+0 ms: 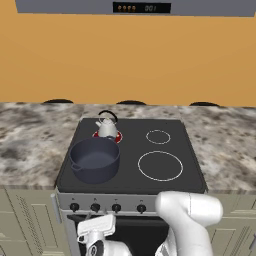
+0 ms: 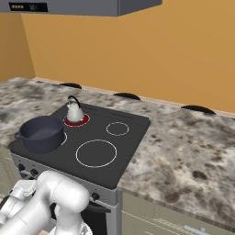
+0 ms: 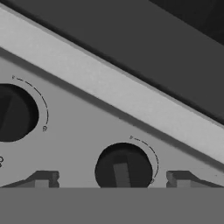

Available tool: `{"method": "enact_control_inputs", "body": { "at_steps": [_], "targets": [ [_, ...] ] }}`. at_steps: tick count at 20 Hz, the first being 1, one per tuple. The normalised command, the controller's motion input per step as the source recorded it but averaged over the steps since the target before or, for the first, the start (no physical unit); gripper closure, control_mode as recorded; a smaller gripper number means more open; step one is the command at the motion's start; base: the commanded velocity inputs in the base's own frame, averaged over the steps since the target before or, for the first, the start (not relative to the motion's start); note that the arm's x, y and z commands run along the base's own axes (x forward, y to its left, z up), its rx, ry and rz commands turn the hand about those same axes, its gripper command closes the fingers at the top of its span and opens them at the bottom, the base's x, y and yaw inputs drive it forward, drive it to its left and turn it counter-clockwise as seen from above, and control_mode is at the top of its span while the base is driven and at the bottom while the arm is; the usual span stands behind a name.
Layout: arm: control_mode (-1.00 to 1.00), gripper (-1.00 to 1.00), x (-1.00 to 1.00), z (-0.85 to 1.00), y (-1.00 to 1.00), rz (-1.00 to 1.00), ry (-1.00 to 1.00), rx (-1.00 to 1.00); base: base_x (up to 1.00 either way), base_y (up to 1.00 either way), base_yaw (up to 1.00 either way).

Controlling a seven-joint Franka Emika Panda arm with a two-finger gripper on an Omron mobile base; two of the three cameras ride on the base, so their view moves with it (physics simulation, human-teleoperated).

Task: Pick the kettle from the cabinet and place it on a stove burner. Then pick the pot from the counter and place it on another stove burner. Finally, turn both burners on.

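Observation:
The small silver kettle (image 1: 107, 126) (image 2: 74, 111) stands on the rear left burner (image 1: 117, 136) (image 2: 82, 121), which glows red around its base. In front of it the wide dark pot (image 1: 94, 160) (image 2: 41, 133) sits on the front left burner of the black cooktop (image 1: 131, 150). My gripper (image 3: 113, 179) (image 1: 93, 222) is low at the stove's front panel and open. Its fingertips (image 3: 46, 179) stand apart on either side of a black knob (image 3: 124, 168) without touching it. A second knob (image 3: 13, 113) lies to the left in the hand view.
The two right burners (image 1: 160, 165) (image 1: 158, 136) are bare white rings. Several black knobs (image 1: 116, 207) line the front panel. The marble counter (image 1: 30, 145) (image 2: 183, 147) runs on both sides, with an orange wall behind and a range hood (image 1: 140, 7) above.

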Motion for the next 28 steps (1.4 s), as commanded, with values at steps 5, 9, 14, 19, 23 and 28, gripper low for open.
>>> {"method": "enact_control_inputs", "body": {
  "at_steps": [5,9,14,19,23,28],
  "targets": [
    [-1.0,-1.0,-0.21,0.1,0.22,0.0,-0.1,0.0,0.0,0.0,0.0],
    [-1.0,-1.0,-0.21,0.1,0.36,0.0,-0.09,0.0,0.0,0.0,0.0],
    [-1.0,-1.0,-0.15,0.05,0.39,0.0,-0.08,0.0,0.0,0.0,0.0],
    [-1.0,-1.0,0.0,0.0,0.43,0.0,-0.07,0.02,0.0,0.0,0.0],
    [-1.0,-1.0,0.0,-0.02,0.28,0.0,-0.05,0.13,0.0,0.0,0.0],
    [-1.0,-1.0,-0.03,-0.02,0.0,0.06,0.0,0.15,0.0,0.0,0.0]
  ]
}}
